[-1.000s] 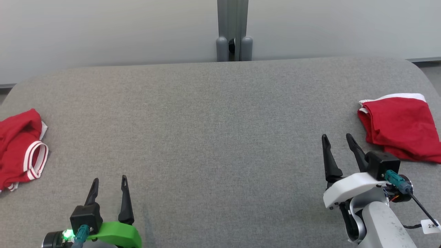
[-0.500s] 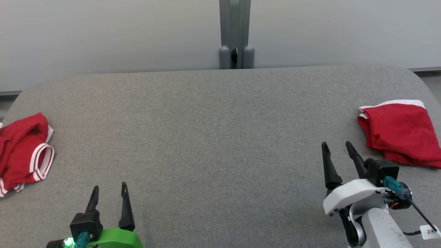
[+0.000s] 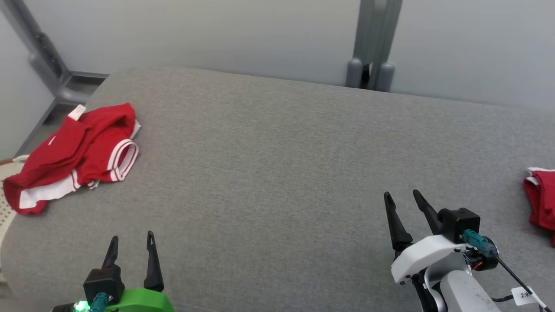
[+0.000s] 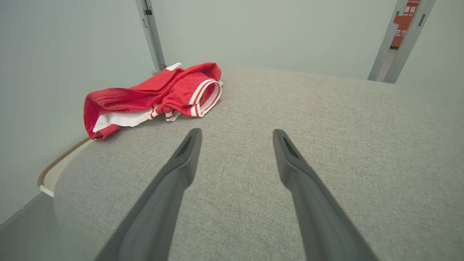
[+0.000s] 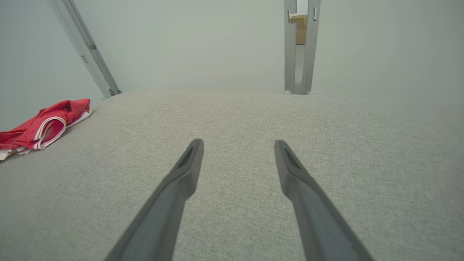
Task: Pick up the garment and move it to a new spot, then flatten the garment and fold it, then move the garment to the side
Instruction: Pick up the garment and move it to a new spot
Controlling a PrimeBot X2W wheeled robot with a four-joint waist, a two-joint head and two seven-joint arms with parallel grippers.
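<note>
A crumpled red garment [image 3: 73,154] with white trim lies at the far left end of the grey table [image 3: 277,164]; the left wrist view has the garment [image 4: 156,94] ahead and to the left, the right wrist view has the garment [image 5: 43,125] at its left edge. My left gripper [image 3: 132,245] stands open near the front edge, well short of it, nothing between its fingers. My right gripper [image 3: 402,197] is open at the lower right, empty. In their own views the left gripper [image 4: 235,134] and right gripper [image 5: 237,145] hover over bare cloth.
A second red garment [image 3: 540,206], folded, lies at the table's right edge. A grey post [image 3: 373,43] stands behind the table before pale partition walls. A white basket rim [image 3: 6,190] shows beyond the left end. The table's rounded left corner falls off to the floor.
The head camera has turned left, so the whole picture shifted right: the crumpled garment now shows whole and the folded one is nearly out of frame. Both grippers stay open.
</note>
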